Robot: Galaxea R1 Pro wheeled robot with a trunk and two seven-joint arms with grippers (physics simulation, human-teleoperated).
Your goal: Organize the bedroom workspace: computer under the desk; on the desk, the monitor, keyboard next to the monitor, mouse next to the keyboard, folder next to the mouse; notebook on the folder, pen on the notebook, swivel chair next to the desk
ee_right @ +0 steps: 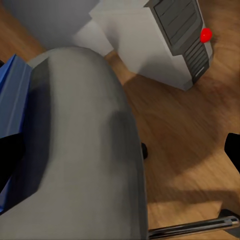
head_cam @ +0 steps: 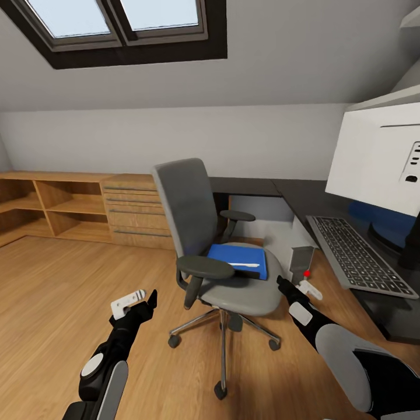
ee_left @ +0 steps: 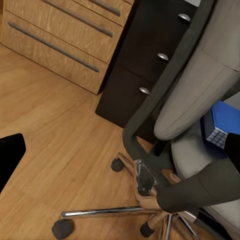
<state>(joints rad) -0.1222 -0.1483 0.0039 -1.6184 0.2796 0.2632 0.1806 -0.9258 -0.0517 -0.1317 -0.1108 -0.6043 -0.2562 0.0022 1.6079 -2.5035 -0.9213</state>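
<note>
Black jaws apart, empty — blue folder [head_cam: 239, 259] untouched

Ahead of left gripper [head_cam: 146, 298]: bare wood floor [head_cam: 64, 291], then the swivel chair [head_cam: 224, 256]'s near armrest [head_cam: 205, 268].
Ahead of right gripper [head_cam: 290, 287]: seat edge just beside it, folder [head_cam: 239, 261] beyond.
Beside right gripper: computer [head_cam: 297, 254] under the desk [head_cam: 303, 195], with floor between.
</note>
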